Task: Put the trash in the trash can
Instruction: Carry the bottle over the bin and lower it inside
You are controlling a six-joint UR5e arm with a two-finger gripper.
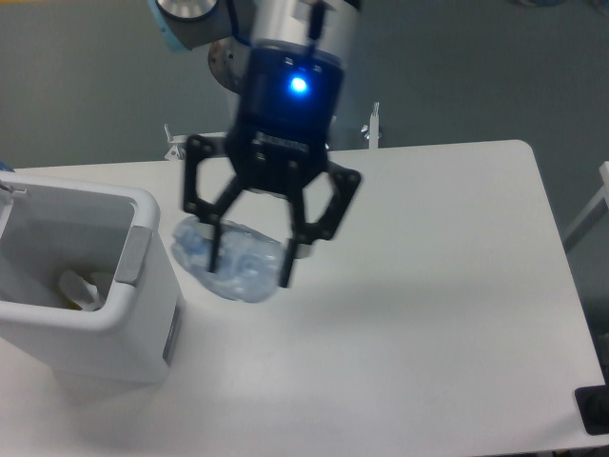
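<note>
Fixed camera view. The gripper (250,269) hangs from the arm's wrist, where a blue indicator light (299,86) glows on the black housing. Its two black fingers (287,259) point downward and are clenched on the trash (228,260), a bluish, clear plastic bottle, blurred in this view. One finger crosses the front of the bottle near its left part and the other stands at its right end, so the bottle sits between them. The bottle lies roughly level, its long axis running left to right, and it appears raised above the table (447,286); a soft shadow lies on the tabletop to the right of it.

The trash can (143,286), a white boxy bin with a thick rounded rim and a grey strip on the side facing the bottle, stands at the left of the table. The bottle is just beside that rim, to its right and about level with it, outside the opening. Inside the trash can, near its bottom, some pale crumpled material (78,288) is visible.

Beyond the far edge of the table, behind the gripper, the arm's white pedestal base (221,65) rises.
</note>
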